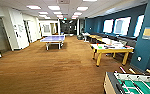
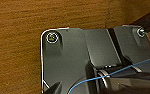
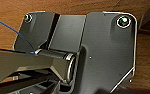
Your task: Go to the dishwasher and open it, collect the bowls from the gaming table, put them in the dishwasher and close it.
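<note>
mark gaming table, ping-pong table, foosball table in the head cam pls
gaming table (image 1: 108, 50): head view, yellow front rail below the white top.
ping-pong table (image 1: 53, 38): head view, blue playing surface.
foosball table (image 1: 131, 83): head view, green field between rods.

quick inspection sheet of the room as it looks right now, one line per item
surface: brown wood-look floor, open ahead of the robot
job's things: gaming table, white top on yellow legs, at the right with colourful items on it; bowls cannot be told apart from here; dishwasher: nothing seen
clutter: small coloured pieces and boxes on the gaming table, too small to name
claws: cannot tell whether either is open or shut
cables: thin blue cable across the left wrist view; another blue cable in the right wrist view
surroundings: blue table-tennis table mid-room; table-football table at near right; dark teal wall with bright windows; ceiling lights on
</note>
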Tool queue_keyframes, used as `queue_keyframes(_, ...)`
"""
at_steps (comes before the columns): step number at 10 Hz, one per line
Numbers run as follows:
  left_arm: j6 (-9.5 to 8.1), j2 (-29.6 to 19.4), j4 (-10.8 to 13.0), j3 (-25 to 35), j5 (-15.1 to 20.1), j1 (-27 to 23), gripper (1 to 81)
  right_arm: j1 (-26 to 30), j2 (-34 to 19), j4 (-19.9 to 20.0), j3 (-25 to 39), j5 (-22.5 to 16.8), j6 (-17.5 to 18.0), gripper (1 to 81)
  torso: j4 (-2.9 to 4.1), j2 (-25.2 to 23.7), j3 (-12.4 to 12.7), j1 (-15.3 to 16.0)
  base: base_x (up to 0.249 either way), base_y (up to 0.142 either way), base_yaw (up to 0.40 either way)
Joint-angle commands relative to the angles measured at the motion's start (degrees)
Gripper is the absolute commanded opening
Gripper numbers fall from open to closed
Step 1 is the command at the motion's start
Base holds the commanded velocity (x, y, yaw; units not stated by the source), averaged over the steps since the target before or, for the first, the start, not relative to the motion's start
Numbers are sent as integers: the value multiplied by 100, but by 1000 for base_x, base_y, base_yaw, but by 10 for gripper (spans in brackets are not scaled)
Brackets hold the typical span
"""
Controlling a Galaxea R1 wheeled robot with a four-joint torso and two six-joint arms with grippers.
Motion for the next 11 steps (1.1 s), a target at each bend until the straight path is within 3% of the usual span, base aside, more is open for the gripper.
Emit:
queue_keyframes(1, 27, -28, -29, -10, 239, -343, 811, 323, 14, 0, 11, -278, -14, 811, 0, 0, 0, 0, 157, 61, 0)
queue_keyframes(11, 27, -20, -29, -9, 239, -351, 811, 306, 23, -8, 11, -278, -14, 811, 0, 0, -2, 2, 151, 59, 0)
